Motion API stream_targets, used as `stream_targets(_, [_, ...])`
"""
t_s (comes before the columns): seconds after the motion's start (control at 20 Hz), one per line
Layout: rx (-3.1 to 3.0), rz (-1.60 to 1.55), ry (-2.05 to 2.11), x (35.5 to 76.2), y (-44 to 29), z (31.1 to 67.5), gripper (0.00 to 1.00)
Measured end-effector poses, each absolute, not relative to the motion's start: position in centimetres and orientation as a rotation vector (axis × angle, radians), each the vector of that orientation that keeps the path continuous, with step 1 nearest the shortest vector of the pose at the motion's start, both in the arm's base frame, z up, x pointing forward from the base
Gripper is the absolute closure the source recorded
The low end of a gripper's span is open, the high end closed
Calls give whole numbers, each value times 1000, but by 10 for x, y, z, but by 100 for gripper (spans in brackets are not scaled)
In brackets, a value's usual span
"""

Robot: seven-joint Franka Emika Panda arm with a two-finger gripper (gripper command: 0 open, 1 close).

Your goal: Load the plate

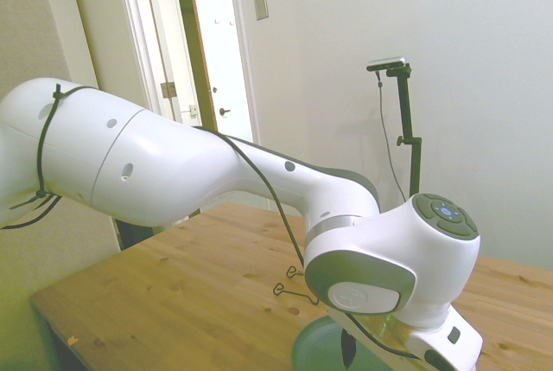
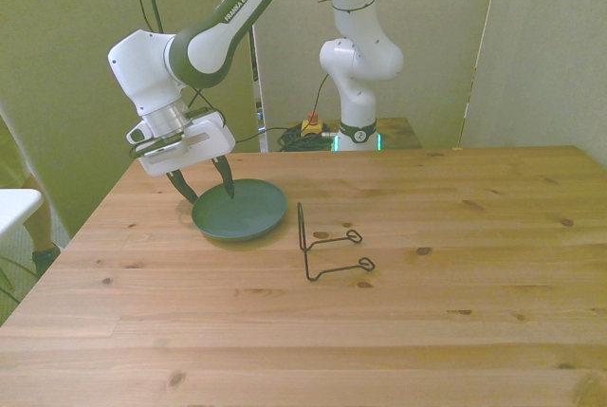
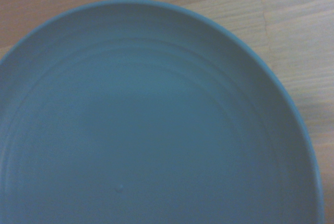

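1. Pale pine boards make up the one table, and the plate serves as the landmark on it.
2. One thin black wire stand sits nearest the front camera, just beside the plate on the front view's right, apart from it, with one upright loop and two feet ending in small rings.
3. One teal-green plate lies flat on the table behind the stand, toward the front view's left.
4. One gripper hangs over the plate's edge on the front view's left; its two dark fingers are spread apart, one tip over the plate's inside, the other outside the rim. Whether either tip touches the plate cannot be told.
5. The wrist view shows only the plate, filling nearly the whole picture with faint concentric rings, and a strip of wood beyond its rim.
6. The side view shows just a sliver of the plate under the white arm, and the wire stand beyond it; a dark finger shows there.
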State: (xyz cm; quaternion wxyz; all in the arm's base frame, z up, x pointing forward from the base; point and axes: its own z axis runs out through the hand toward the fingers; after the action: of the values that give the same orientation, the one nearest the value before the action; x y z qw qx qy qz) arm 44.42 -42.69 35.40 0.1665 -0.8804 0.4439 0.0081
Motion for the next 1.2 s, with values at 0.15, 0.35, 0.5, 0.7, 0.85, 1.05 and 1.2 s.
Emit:
stream_targets(0.15, [-2504,25,1265,443,-428,352,100])
stream_targets(0.35, [-2503,29,1268,443,-429,350,100])
stream_targets(0.5, [-2503,30,1271,442,-430,348,100])
stream_targets(0.7, [-2504,28,1275,443,-431,346,100])
stream_targets(0.85, [-2507,24,1275,444,-431,345,100])
stream_targets(1.05, [-2521,-1,1275,448,-430,348,100])
stream_targets(1.2, [-2529,-25,1283,451,-427,356,100])
